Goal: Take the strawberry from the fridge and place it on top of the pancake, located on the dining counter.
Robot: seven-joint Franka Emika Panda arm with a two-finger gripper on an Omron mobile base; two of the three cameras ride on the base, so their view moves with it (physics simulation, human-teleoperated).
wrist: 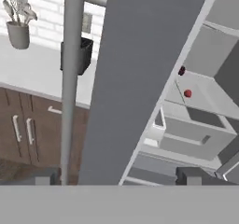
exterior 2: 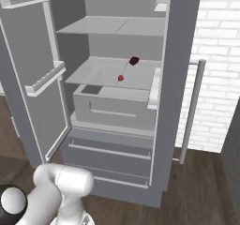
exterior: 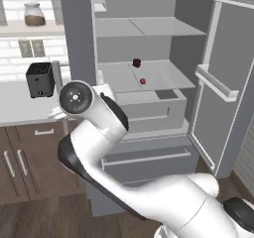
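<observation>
The white arm (exterior: 104,133) is nearest, bent up in front of the fridge (exterior: 149,148); in the hand view the two dark tips of the pincer (wrist: 116,176) poke up at the bottom, far apart with nothing between them, so the pincer is let go and holds nothing.

Just past the tips is the edge of the fridge's left door (wrist: 135,78) and its long silver handle (wrist: 72,78), standing straight up; both fridge doors are swung open; low down are two shut drawers (exterior 2: 110,156), and above them a pale bin (exterior 2: 115,104) pulled a little way out.

Above the bin is a pale grey shelf (exterior: 119,81); the strawberry (exterior: 143,81) sits on it, near the front edge and about in the middle; it is tiny, red and round, so I cannot tell which way it points or where its long side is; behind it, farther back on the same shelf and apart from it, is a dark red lump (exterior: 137,62); one more shelf (exterior 2: 112,27) is higher up.

To the left of the fridge is a white counter (exterior: 20,105) over brown cupboards (exterior: 30,162), with a black toaster (exterior: 39,79) on it; in the hand view a grey cup of spoons (wrist: 18,27) stands farther along; a jar (exterior: 34,15) is on a high wall shelf.
</observation>
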